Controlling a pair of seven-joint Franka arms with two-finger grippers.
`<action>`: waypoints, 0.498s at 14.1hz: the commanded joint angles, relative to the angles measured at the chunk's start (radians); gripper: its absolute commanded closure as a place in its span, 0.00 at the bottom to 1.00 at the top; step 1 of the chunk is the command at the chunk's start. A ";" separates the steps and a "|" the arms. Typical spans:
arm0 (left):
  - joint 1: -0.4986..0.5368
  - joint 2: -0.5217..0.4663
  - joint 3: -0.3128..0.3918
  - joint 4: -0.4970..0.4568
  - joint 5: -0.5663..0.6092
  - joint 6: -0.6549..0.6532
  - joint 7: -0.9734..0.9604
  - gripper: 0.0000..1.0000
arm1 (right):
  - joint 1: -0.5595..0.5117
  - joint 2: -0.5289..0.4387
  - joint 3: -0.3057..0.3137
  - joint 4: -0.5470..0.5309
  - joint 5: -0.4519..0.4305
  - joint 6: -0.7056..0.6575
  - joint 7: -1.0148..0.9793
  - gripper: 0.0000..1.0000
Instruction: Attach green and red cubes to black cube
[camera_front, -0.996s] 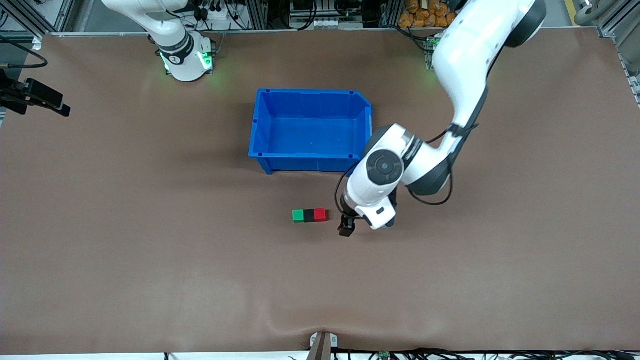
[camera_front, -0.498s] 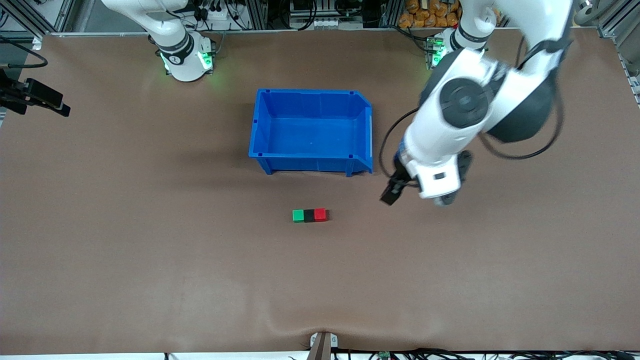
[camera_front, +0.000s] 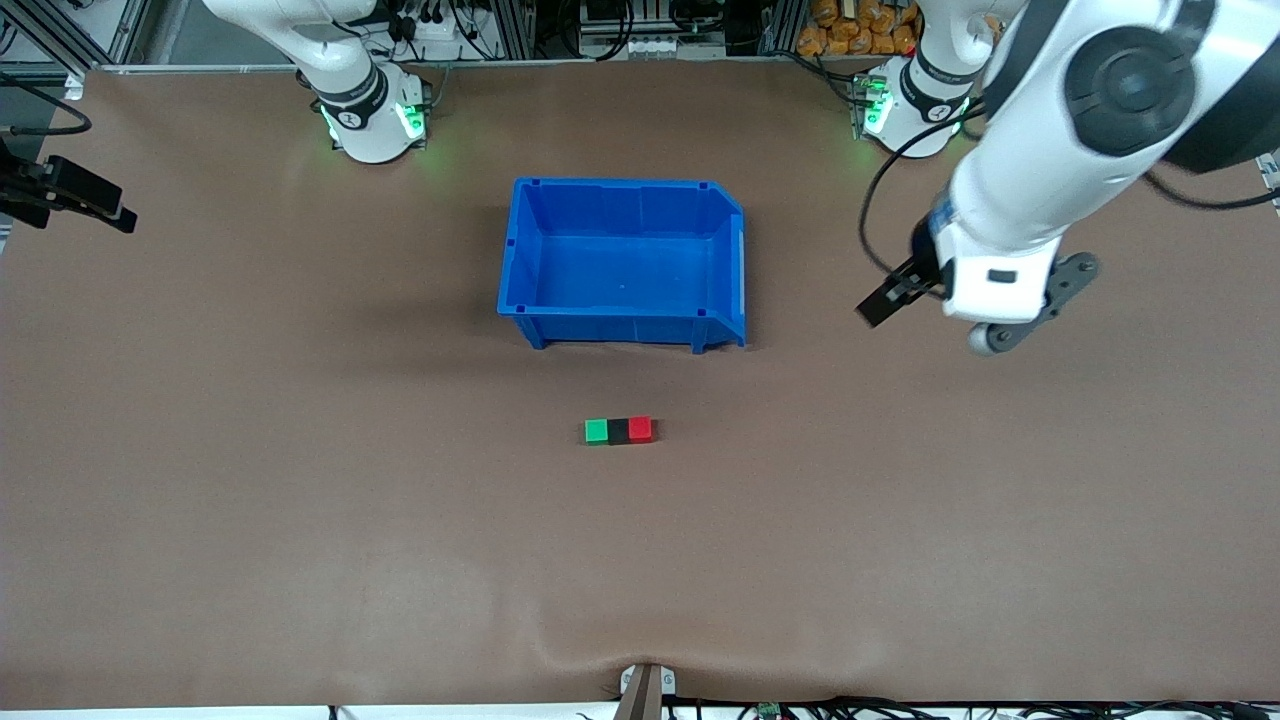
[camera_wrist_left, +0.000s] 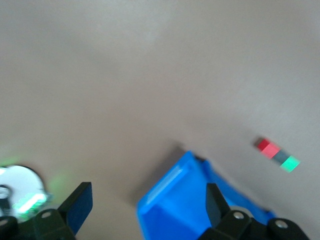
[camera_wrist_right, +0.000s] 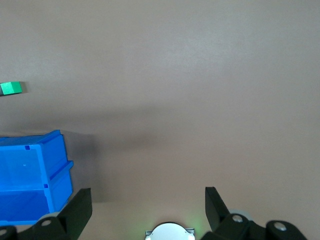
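A green cube, a black cube and a red cube lie touching in one row on the brown table, black in the middle, nearer to the front camera than the blue bin. The left wrist view shows the same row: red cube, black cube, green cube. My left gripper hangs open and empty in the air over bare table toward the left arm's end, well away from the cubes. My right gripper waits open at the right arm's end of the table. The right wrist view catches only the green cube.
The blue bin is open-topped and shows nothing inside; a corner of it also appears in the right wrist view as the blue bin. Both arm bases stand along the table edge farthest from the front camera.
The left arm has risen from beside the red cube and swung toward its own end of the table. The three cubes and the right arm have not moved.
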 joint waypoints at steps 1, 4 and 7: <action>0.047 -0.077 0.002 -0.049 0.004 -0.031 0.116 0.00 | 0.002 -0.005 0.003 0.011 -0.018 -0.013 0.010 0.00; 0.110 -0.143 0.001 -0.049 0.004 -0.092 0.251 0.00 | 0.003 -0.005 0.003 0.011 -0.018 -0.013 0.011 0.00; 0.209 -0.235 -0.007 -0.093 0.000 -0.126 0.287 0.00 | 0.003 -0.005 0.003 0.011 -0.018 -0.013 0.011 0.00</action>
